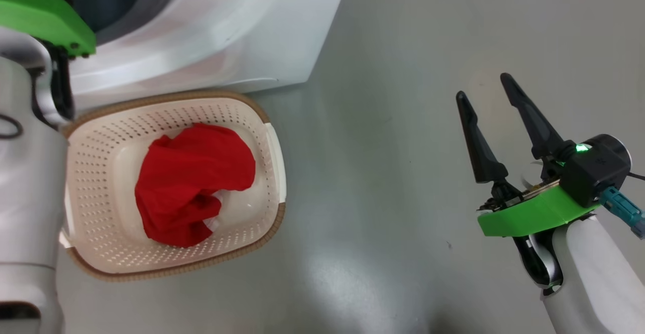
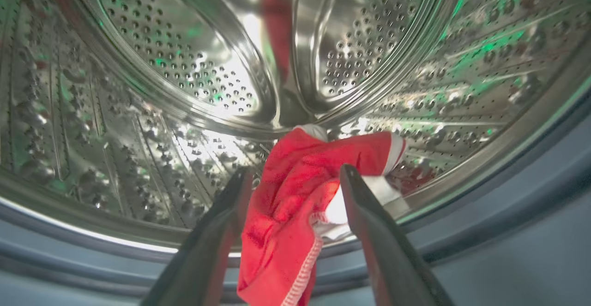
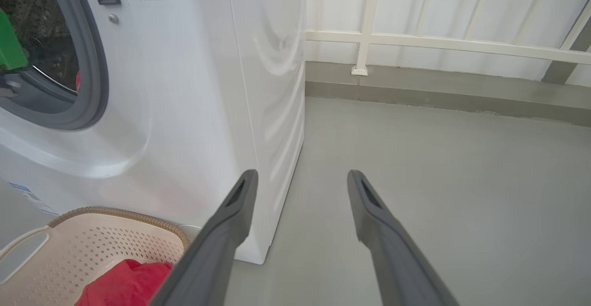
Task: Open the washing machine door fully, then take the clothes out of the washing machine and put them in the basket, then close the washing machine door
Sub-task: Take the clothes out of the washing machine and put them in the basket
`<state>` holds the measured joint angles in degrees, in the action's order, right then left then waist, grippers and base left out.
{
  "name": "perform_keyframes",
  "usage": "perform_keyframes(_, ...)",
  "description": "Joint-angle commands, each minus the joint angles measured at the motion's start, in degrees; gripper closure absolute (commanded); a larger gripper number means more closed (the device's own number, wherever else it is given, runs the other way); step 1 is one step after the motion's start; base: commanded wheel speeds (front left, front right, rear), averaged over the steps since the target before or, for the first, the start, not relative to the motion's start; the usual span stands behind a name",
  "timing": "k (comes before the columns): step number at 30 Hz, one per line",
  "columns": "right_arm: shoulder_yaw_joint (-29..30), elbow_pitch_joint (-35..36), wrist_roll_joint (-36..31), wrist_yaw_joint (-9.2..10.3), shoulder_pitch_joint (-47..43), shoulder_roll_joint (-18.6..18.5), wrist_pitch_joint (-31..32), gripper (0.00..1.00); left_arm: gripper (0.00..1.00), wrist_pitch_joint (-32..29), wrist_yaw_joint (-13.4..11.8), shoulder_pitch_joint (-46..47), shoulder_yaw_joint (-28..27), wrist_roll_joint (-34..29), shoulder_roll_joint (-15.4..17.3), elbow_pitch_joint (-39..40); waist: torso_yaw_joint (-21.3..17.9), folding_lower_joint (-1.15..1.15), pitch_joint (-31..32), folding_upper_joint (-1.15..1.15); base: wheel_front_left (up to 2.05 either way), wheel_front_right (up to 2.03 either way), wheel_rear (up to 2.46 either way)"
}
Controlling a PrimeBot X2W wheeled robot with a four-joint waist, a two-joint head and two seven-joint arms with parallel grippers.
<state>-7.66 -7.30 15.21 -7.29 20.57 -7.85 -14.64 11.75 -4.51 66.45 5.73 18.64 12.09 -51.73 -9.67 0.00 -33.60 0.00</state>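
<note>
Red fabric with white trim, one of the clothes (image 2: 295, 213), is seen lying on the lower edge of the steel drum (image 2: 184, 57) of the washing machine (image 3: 194, 89), and part of it hangs over the drum's lip. The left gripper (image 2: 295, 171) is placed inside the opening, with its two fingers spread wide apart and the garment between them. The cloth is not pinched, and it cannot be told whether it is touched by a finger. A second red garment (image 1: 191, 183) is found crumpled in the basket (image 1: 101, 173), which is set on the grey floor (image 1: 403, 198) just in front of the machine. The right gripper (image 1: 482, 86) is seen well apart from the basket, over bare floor. Its fingers are also spread, and nothing is held between them. A white railing (image 3: 415, 43) is seen behind.
</note>
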Motion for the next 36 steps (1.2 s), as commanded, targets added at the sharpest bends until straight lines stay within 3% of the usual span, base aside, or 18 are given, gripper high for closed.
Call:
perform_keyframes(1, -1.3, 1.2, 0.8, -0.2, -0.1, -0.5, -0.4, 0.0, 0.0, -0.8, 0.3, 1.8, -0.8, -0.2, 2.9, -0.5, -1.4, 0.0, -1.7, 0.0, 0.0, 0.0, 0.0)
perform_keyframes(7, -1.9, 0.7, 1.1, -0.2, 0.0, -0.4, -0.4, 0.0, 0.0, -4.7, -0.4, 6.0, 0.8, -1.6, 4.8, -8.0, -2.5, 0.0, -2.3, 0.0, 0.0, 0.0, 0.0)
perform_keyframes(19, -3.3, 0.2, 2.3, -0.2, 0.4, 0.5, -0.4, 0.0, 0.0, -13.5, -4.2, 10.3, 5.0, -5.2, 7.1, -17.0, -4.7, 0.0, -2.4, 0.0, 0.0, 0.0, 0.0)
perform_keyframes(20, -3.5, 0.1, 2.4, -0.2, 0.4, 0.5, -0.4, 0.0, 0.53, -13.6, -4.3, 10.5, 5.1, -5.2, 7.2, -17.3, -4.8, 0.0, -2.4, 0.0, 0.0, 0.0, 0.0)
perform_keyframes(21, -3.6, 0.1, 2.5, -0.2, 0.4, 0.6, -0.4, 0.0, 0.71, -13.8, -4.4, 10.6, 5.3, -5.3, 7.3, -17.6, -4.9, 0.0, -2.3, 0.0, 0.0, 0.0, 0.0)
perform_keyframes(22, -3.7, -0.1, 2.6, -0.2, 0.4, 0.7, -0.4, 0.0, 1.0, -13.7, -4.5, 10.6, 5.5, -5.4, 7.4, -17.7, -5.0, 0.0, -2.2, 0.0, 0.0, 0.0, 0.0)
perform_keyframes(36, -3.4, -0.2, 3.5, -0.2, 0.1, 0.8, -0.4, 0.0, 1.0, 0.7, -3.0, 6.3, 2.3, -0.9, 7.5, -15.3, -4.3, 0.0, 0.0, 0.0, 0.0, 0.0, 0.0)
